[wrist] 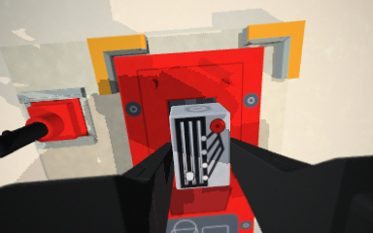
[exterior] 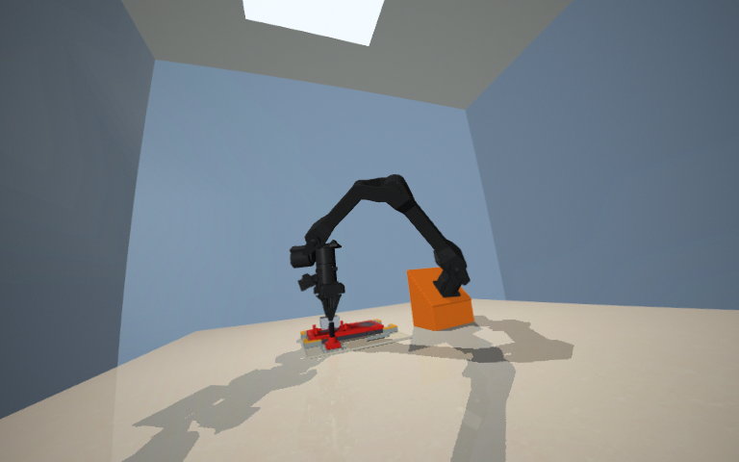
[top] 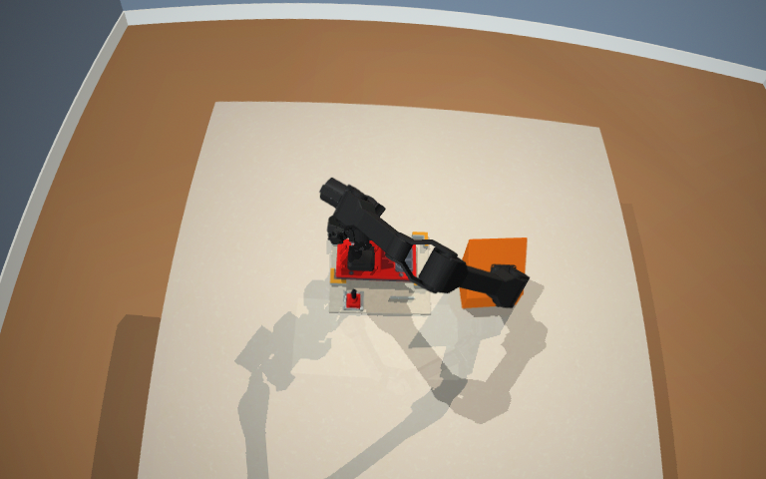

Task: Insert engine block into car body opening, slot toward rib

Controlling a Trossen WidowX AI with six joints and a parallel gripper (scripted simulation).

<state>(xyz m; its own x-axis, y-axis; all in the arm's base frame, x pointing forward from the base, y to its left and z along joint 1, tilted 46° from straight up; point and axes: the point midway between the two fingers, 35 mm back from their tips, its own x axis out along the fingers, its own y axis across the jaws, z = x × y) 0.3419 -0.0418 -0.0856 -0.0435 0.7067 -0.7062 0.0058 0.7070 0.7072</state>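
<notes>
Top view: arm (top: 395, 242) covers the red car body (top: 375, 262); open room lies toward six o'clock. Exterior: gripper (exterior: 329, 318) clamps the engine block (exterior: 326, 322) just above the body. Wrist: opening (wrist: 189, 103) peeks at twelve o'clock of the block; I'd lower straight, square to its edges.

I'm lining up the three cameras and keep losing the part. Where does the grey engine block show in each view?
Top: not visible; the arm's wrist hides it, above the red car body.
Exterior: a small grey engine block just under the gripper, above the car body's left end.
Wrist: centre frame, held between the black fingers, over the dark opening.
Shared landmark: the red car body, visible in all three views.
</notes>
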